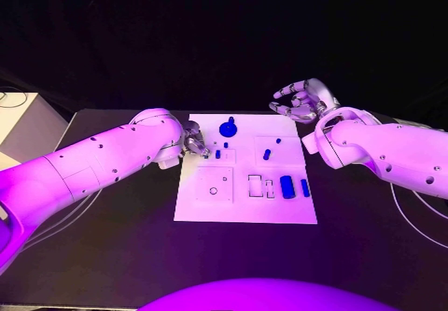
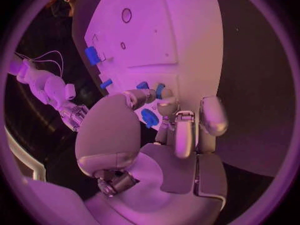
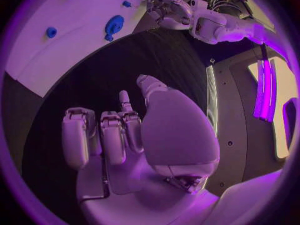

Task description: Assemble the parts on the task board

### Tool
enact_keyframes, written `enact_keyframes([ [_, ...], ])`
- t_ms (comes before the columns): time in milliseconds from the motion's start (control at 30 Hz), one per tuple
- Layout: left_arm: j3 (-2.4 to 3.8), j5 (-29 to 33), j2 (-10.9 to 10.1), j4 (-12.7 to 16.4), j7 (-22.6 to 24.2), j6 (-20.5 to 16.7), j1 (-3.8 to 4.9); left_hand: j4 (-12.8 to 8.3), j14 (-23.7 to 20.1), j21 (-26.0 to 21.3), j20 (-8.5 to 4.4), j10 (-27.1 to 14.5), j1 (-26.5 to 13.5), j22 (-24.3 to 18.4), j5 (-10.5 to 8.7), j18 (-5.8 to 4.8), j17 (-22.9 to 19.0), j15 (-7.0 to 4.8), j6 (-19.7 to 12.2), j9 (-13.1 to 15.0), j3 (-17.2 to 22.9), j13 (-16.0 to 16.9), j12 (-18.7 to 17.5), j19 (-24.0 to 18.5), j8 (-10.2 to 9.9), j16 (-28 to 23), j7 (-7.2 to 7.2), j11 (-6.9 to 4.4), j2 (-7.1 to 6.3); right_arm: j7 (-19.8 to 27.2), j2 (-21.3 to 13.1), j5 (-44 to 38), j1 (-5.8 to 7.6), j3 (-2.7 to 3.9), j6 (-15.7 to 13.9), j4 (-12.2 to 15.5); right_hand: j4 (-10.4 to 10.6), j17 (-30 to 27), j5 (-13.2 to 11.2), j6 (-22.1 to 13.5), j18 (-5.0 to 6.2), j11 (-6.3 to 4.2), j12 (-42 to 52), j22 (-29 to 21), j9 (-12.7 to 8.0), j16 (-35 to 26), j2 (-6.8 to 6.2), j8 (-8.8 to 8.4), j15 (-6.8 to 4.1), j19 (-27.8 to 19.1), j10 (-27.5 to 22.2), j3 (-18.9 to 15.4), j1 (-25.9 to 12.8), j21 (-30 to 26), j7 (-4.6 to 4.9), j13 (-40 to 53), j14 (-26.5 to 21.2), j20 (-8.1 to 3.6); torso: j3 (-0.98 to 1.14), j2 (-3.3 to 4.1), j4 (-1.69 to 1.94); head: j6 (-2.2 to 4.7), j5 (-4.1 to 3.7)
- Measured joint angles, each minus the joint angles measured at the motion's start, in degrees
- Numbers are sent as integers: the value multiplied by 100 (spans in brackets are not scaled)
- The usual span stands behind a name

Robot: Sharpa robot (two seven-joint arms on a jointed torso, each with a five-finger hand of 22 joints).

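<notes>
The board (image 1: 245, 207) lies mid-bench (image 1: 112, 259) with blue parts spread over it: a round knob (image 1: 228, 128) near the far edge, small pegs (image 1: 267, 154) in the middle, and two longer bars (image 1: 289, 186) toward the right side. The left hand (image 1: 194, 146) sits at the board's left edge, its fingertips (image 2: 164, 105) bunched down among the small pegs; in the left wrist view they press close around a blue piece (image 2: 160, 90), but I cannot tell whether it is pinched or merely touched. The right hand (image 1: 300, 101) hangs off the board's far right corner, fingers curled and grasping nothing. The likely trouble is at the left fingertips: the pegs stand close together, so a slightly skewed pinch could tip a neighbour or cock the peg in its socket. Bulky fingers also hide the socket from the wrist camera, making misalignment hard to catch.
</notes>
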Motion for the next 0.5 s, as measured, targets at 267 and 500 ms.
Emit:
enact_keyframes([
  [267, -12, -5, 4, -5, 24, 3, -1, -12, 0, 0, 0, 0, -40, -23, -19, 0, 0, 0, -4, -15, -12, -11, -22, 0, -23, 0, -4, 0, -23, 0, 2, 0, -2, 0, 4, -1, 0, 0, 0, 0, 0, 0, 0, 0, 0, 0, 1, 0, 0, 0, 0, 0, -1, 0, 0, 0, 0, 0, 0, -9, 12, -26, -21],
  [500, -18, -5, -26, 6, 45, 16, -4, -431, -13, -50, 0, -44, -344, -101, -33, 0, 0, -12, -56, -6, 159, -74, -54, 0, -24, 0, -95, -44, -191, 0, -2, 0, -6, 0, 6, -4, 0, 0, 0, 0, 0, 0, 0, -1, 0, 0, 24, 0, 0, 0, 0, -1, -24, 0, 0, 0, 0, 0, 0, -12, 13, -35, -23],
])
